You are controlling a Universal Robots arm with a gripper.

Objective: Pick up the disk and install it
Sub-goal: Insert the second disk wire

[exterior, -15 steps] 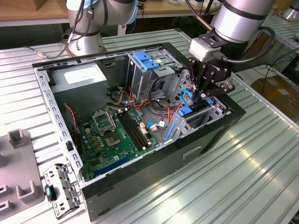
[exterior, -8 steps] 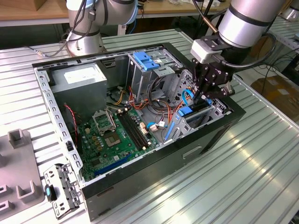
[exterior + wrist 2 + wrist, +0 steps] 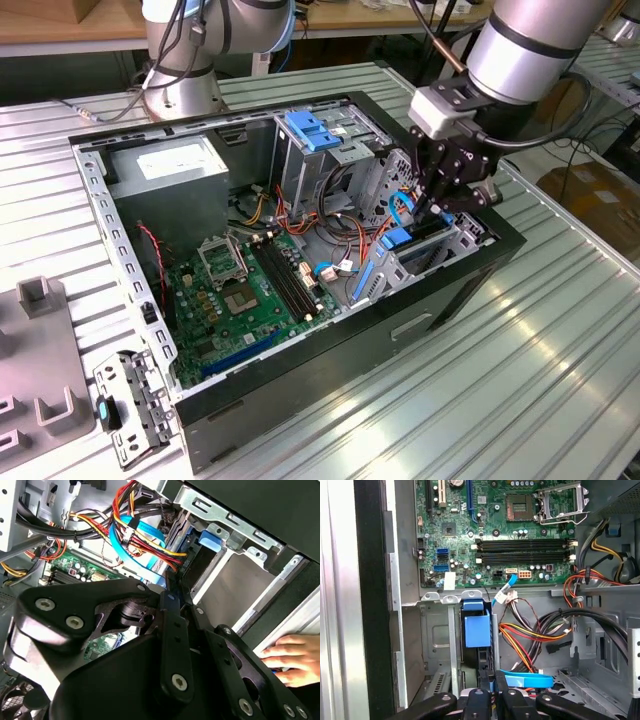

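Note:
The disk [image 3: 412, 238] stands on edge in the metal drive bay at the exterior view's right end of the open computer case [image 3: 470, 280]; its blue carrier rail shows there. The first wrist view looks down on its blue tab and dark edge, the disk [image 3: 477, 632]. In the second wrist view the disk [image 3: 200, 565] is a dark slab under a blue tab. My gripper [image 3: 436, 205] hangs right above the bay, fingers together, their tips at the disk's end. Both wrist views show the gripper [image 3: 493, 692] [image 3: 172, 587] shut, with nothing visibly clamped between the fingers.
A blue data cable [image 3: 525, 679] and bundled wires [image 3: 540, 630] lie beside the bay. Deeper in the case sit the motherboard [image 3: 255, 290], the grey power supply [image 3: 165, 165] and a tall cage with a blue bracket [image 3: 315, 130]. A person's hand [image 3: 290, 655] rests on the case's outer side.

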